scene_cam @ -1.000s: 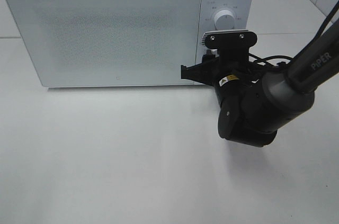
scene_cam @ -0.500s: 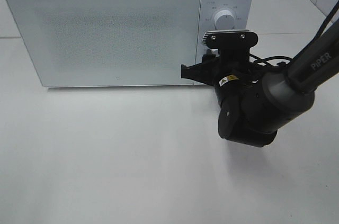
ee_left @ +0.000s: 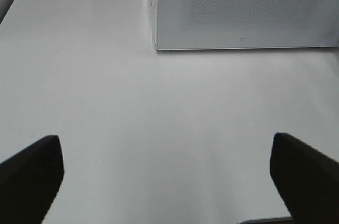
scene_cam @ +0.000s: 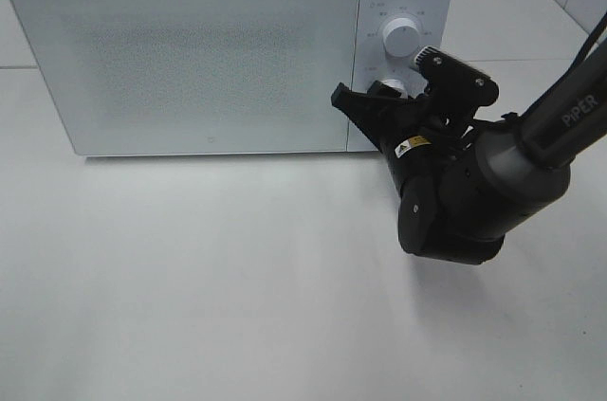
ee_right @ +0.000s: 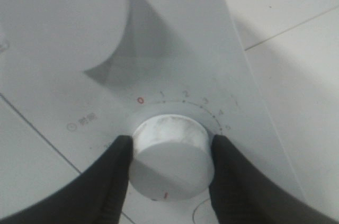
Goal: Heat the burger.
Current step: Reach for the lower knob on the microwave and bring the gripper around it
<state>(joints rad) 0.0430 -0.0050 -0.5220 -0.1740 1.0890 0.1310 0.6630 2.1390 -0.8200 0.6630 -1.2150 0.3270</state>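
Knob [ee_right: 168, 135] on microwave [scene_cam: 209, 50] sits clamped in right tool [ee_right: 169, 152]; left tool [ee_left: 167, 181] stands apart.

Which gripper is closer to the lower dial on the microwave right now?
Right. The right gripper has its jaws closed on both sides of the lower dial; the left gripper hangs open above the table, out in front of the microwave.

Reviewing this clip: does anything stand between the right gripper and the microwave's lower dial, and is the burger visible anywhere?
Nothing visible stands in the way. The right gripper is closed on the lower dial, with one finger against each side. The burger is not in view, and the microwave has its door shut.
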